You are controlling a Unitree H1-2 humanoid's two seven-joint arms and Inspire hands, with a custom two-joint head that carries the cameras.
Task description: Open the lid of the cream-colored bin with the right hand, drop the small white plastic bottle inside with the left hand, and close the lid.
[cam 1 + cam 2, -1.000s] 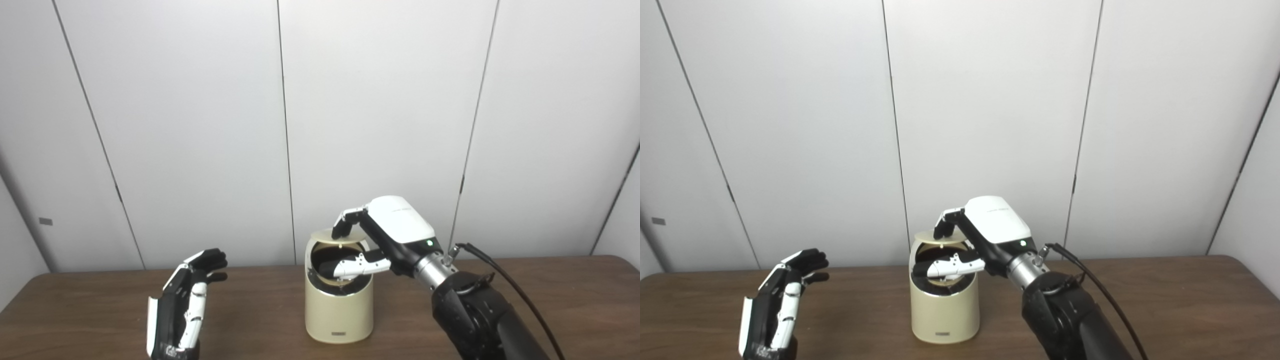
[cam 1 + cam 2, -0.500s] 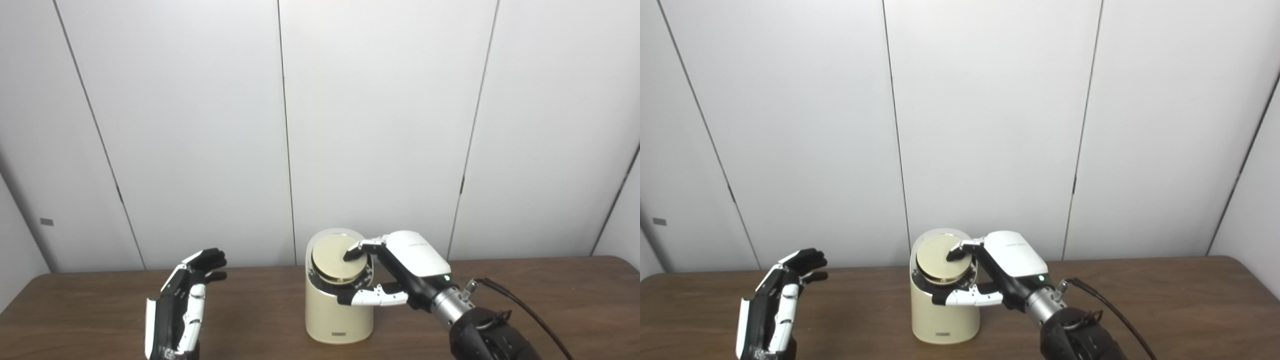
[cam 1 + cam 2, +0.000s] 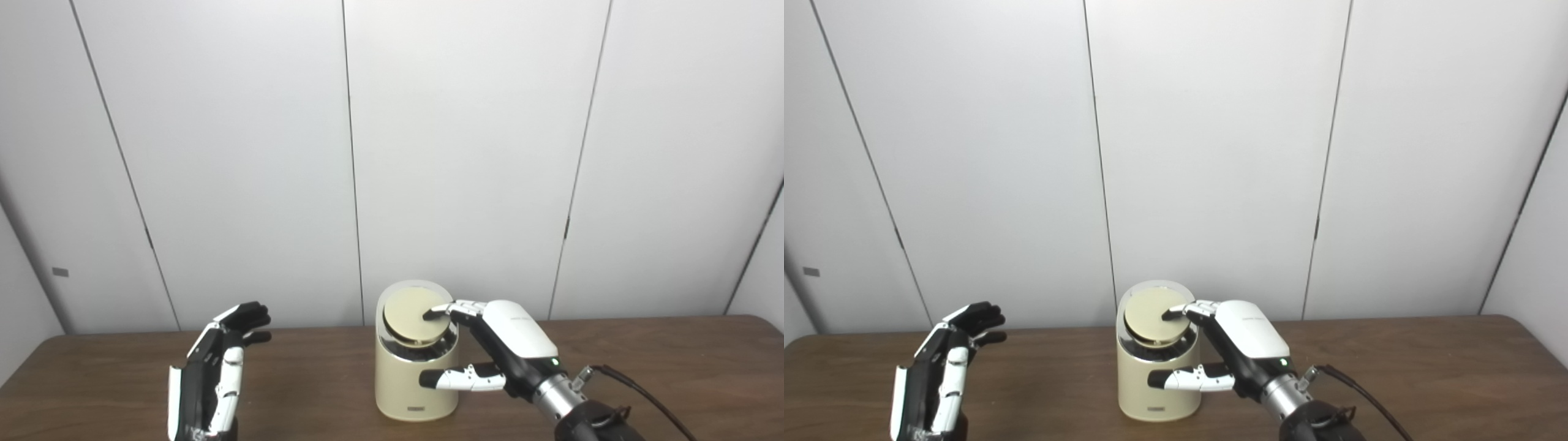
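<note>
A cream-colored bin (image 3: 416,386) stands at the middle of the brown table (image 3: 674,361). Its round lid (image 3: 409,313) lies down on the slanted top, with a dark gap showing under its lower edge. My right hand (image 3: 505,349) is beside the bin on its right, fingers apart, fingertips (image 3: 436,312) touching the lid's right edge and the thumb held in front of the bin's wall. My left hand (image 3: 211,383) stands upright at the left, open and holding nothing. No small white bottle shows in either view.
A white panelled wall (image 3: 465,153) rises right behind the table. A dark cable (image 3: 643,392) runs from my right wrist toward the lower right. Bare tabletop lies between my left hand and the bin (image 3: 1157,383).
The lid went from raised to down on the bin's top. My right hand dropped with it and then drew back a little toward me. My left hand shifted slightly left.
</note>
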